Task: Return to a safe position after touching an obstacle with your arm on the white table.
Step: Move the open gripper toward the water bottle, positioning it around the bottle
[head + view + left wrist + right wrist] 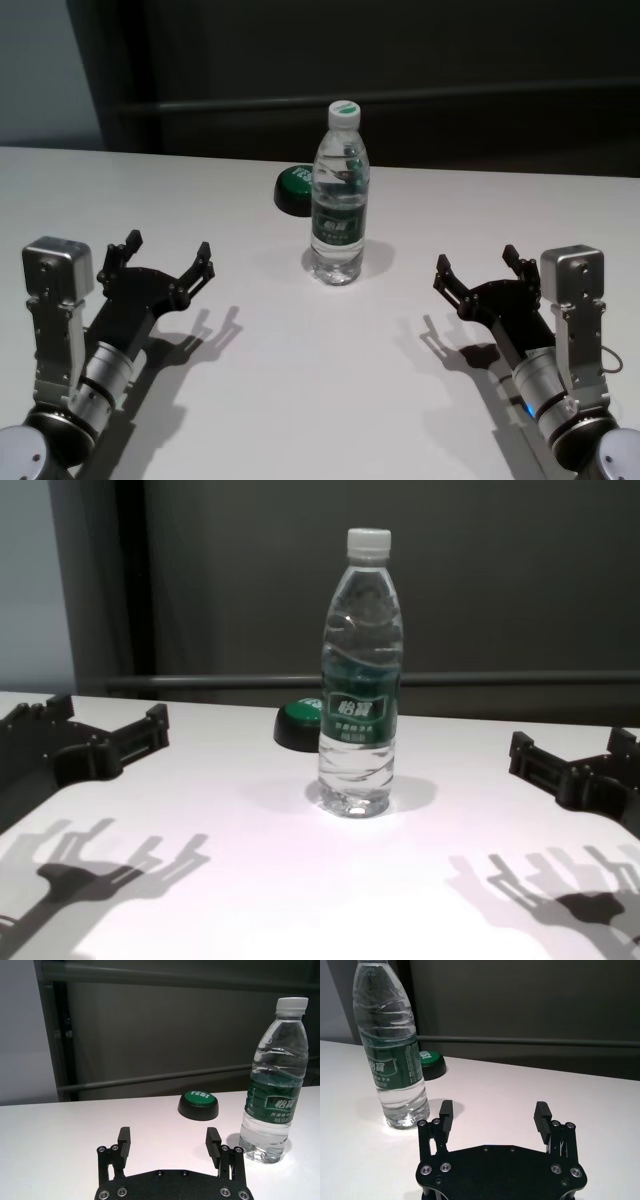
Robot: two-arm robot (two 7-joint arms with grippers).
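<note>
The obstacle, a tall clear water bottle with a white cap and dark green label, stands upright mid-way across the white table. My left gripper hovers open above the table's left side, well apart from the bottle. On the right side my right gripper is open too, empty and clear of the bottle.
A low black dome button with a green top sits just behind and left of the bottle. A dark wall with a horizontal rail rises beyond the table's far edge.
</note>
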